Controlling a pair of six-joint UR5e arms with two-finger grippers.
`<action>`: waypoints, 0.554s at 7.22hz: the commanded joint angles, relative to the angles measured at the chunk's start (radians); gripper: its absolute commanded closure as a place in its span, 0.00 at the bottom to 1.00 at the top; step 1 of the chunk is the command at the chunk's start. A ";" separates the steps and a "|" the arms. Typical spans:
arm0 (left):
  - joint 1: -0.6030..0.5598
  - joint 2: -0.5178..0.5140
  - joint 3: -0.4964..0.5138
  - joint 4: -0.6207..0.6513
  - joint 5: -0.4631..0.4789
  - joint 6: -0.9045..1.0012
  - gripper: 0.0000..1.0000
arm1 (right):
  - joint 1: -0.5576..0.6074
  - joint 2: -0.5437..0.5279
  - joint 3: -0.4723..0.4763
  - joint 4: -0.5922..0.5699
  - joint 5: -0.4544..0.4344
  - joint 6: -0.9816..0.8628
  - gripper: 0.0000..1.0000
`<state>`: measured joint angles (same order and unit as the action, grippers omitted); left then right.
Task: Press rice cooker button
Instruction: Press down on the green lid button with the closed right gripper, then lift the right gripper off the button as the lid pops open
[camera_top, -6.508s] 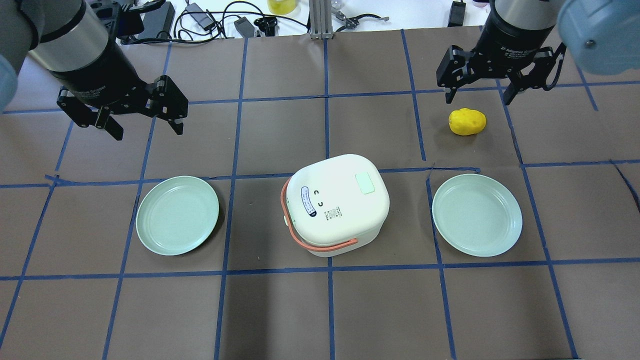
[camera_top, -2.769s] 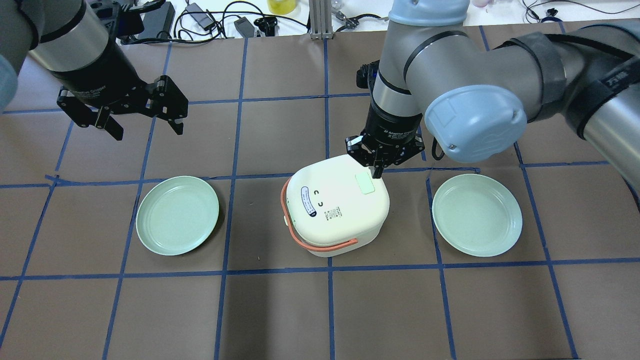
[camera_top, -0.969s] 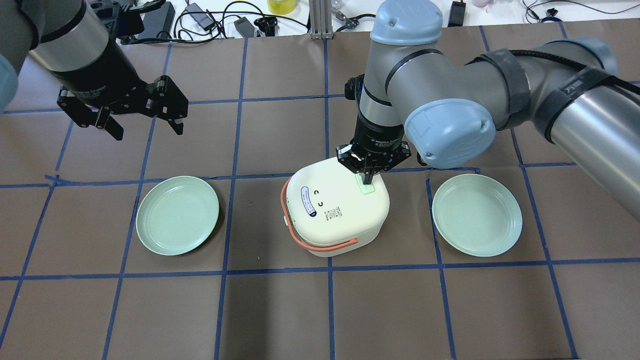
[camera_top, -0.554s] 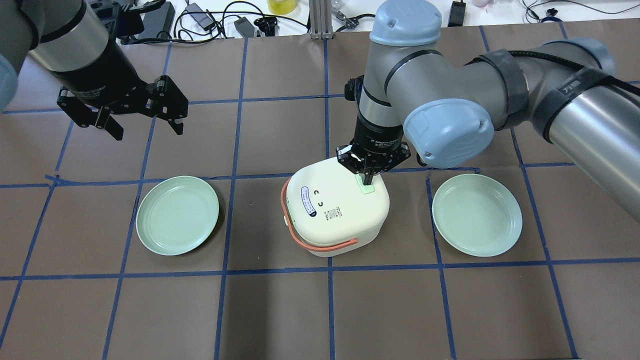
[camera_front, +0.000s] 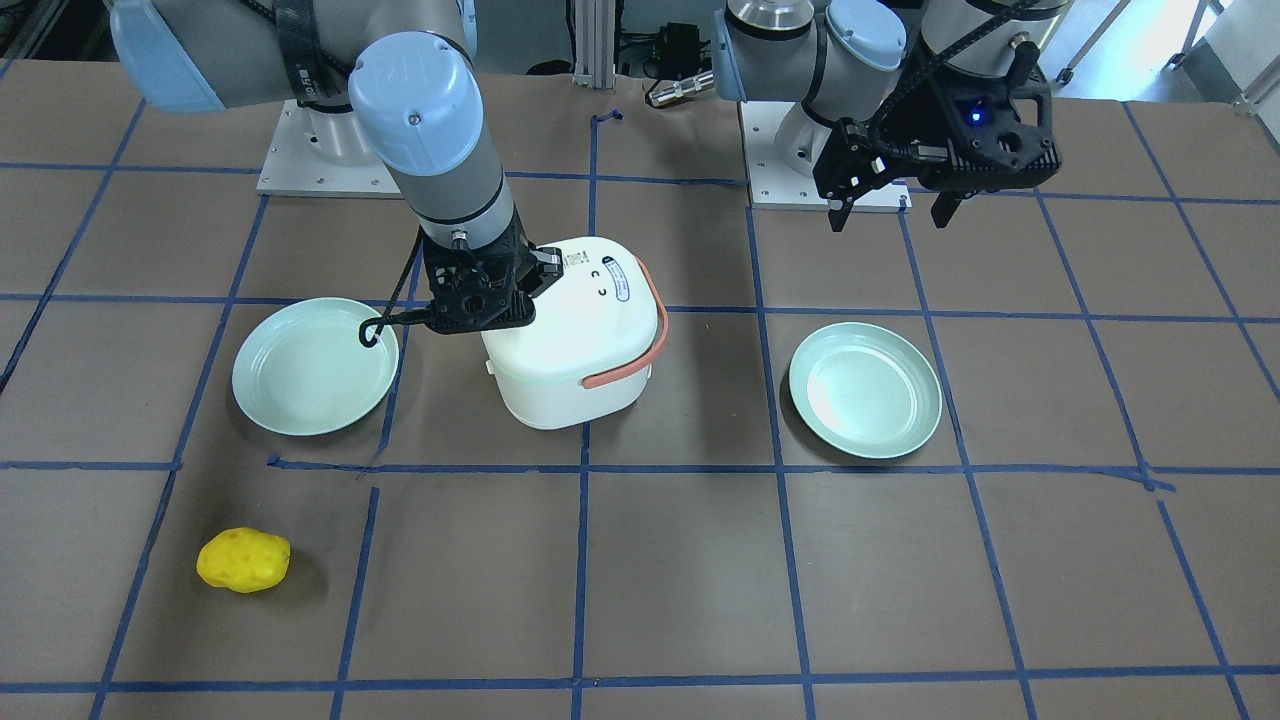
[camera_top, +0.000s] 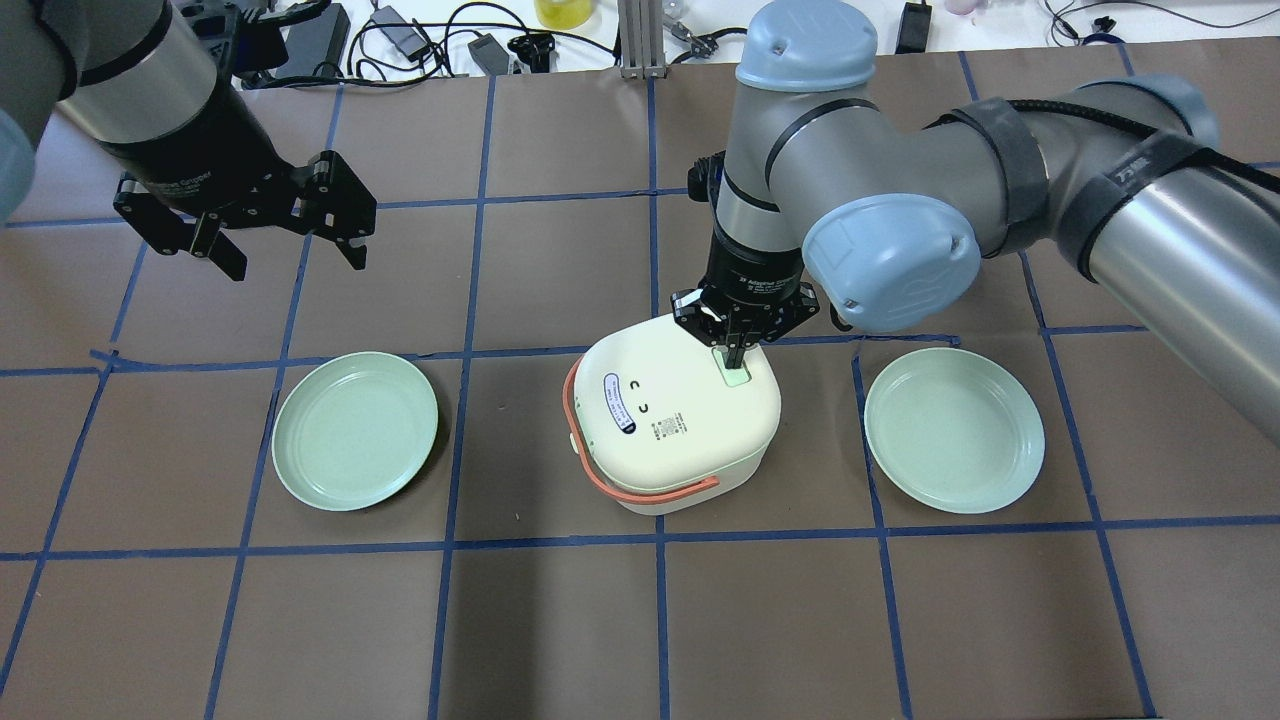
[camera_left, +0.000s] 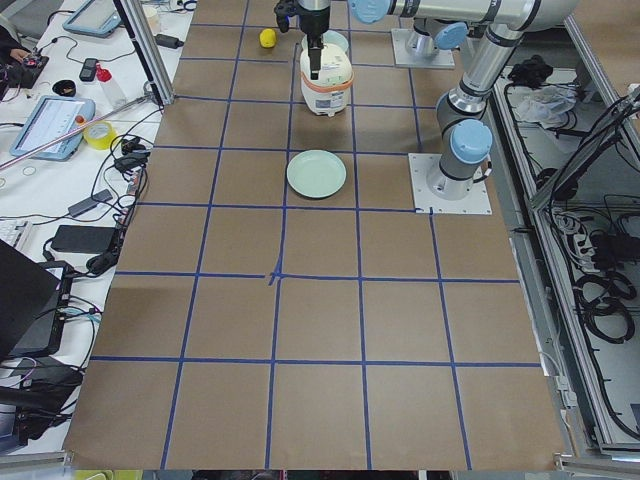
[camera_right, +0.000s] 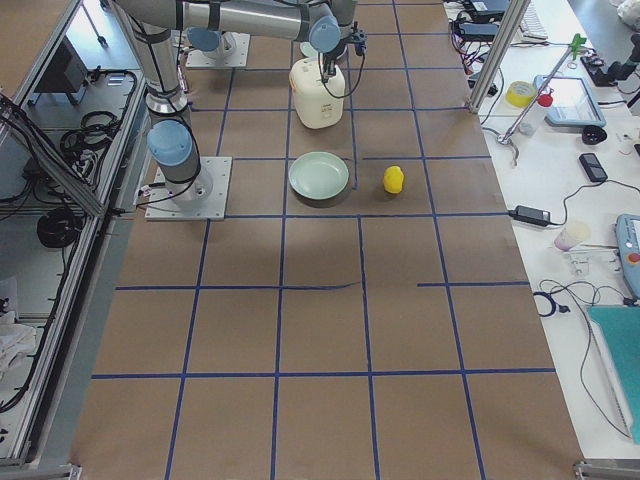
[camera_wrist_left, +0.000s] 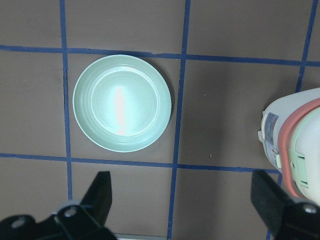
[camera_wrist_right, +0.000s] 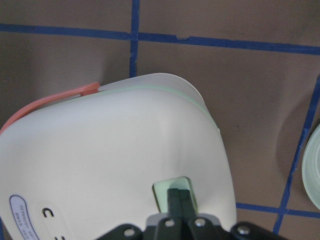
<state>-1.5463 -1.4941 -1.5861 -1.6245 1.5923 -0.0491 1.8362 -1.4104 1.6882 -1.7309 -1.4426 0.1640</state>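
A white rice cooker with an orange handle stands mid-table; it also shows in the front view and the right wrist view. Its pale green lid button lies under my right gripper, which is shut, its fingertips down on the button. My left gripper is open and empty, hovering high at the far left, apart from the cooker.
A green plate lies left of the cooker and another green plate right of it. A yellow potato-like object lies beyond the right plate, hidden by my right arm in the overhead view. Cables and tools sit past the far edge.
My right arm swung in from the far right, shut its gripper and lowered the fingertips onto the lid button. Over the last second it barely moved. The left arm stayed still.
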 joint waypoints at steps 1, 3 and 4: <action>0.000 0.000 0.000 0.000 0.000 0.000 0.00 | 0.002 -0.031 -0.042 0.019 0.002 0.018 0.89; 0.000 0.000 0.000 0.000 0.000 0.000 0.00 | 0.000 -0.085 -0.161 0.147 0.054 0.043 0.48; 0.000 0.000 0.000 0.000 0.000 0.000 0.00 | -0.002 -0.087 -0.267 0.228 0.044 0.064 0.00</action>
<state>-1.5462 -1.4940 -1.5861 -1.6245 1.5923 -0.0491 1.8362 -1.4847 1.5286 -1.5935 -1.3976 0.2054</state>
